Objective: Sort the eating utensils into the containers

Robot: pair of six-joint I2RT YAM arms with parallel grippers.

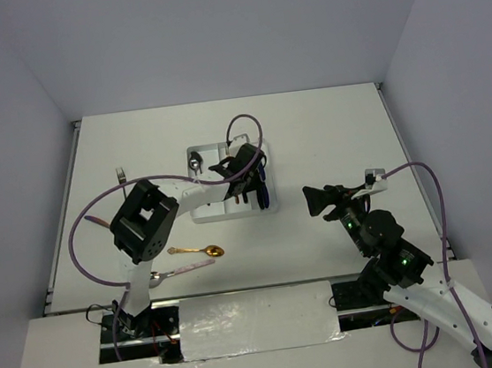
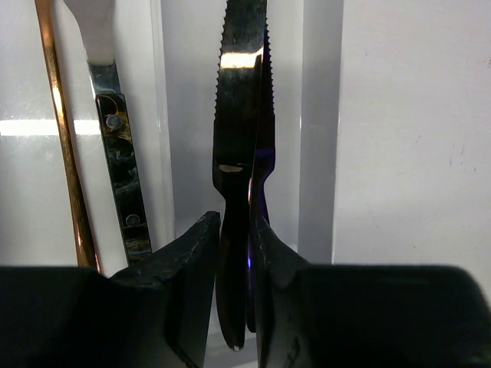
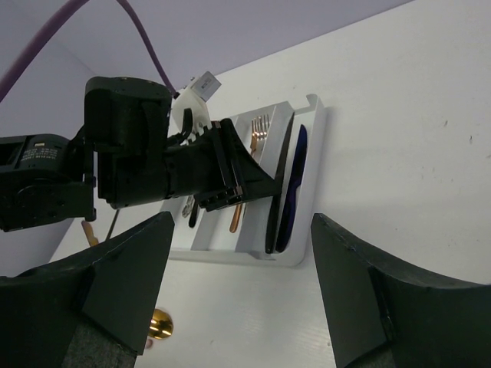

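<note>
Just off the near left corner of the tray (image 1: 202, 150), we see a gold spoon (image 1: 198, 251) lying on the counter (image 1: 329, 130). Over the tray's right compartment, the left gripper (image 2: 236, 238) is opening around a black knife (image 2: 239, 115), beside a blue knife (image 3: 298, 165). Right of the tray, the right gripper (image 1: 311, 203) hangs with its fingers spread.

I note left arm (image 1: 148, 220) and right arm (image 1: 387, 252) share boxy black joints, white links and purple cables (image 1: 78, 234), the right gripper (image 1: 312, 201) matte black, green lights (image 1: 349, 223) behind it.
</note>
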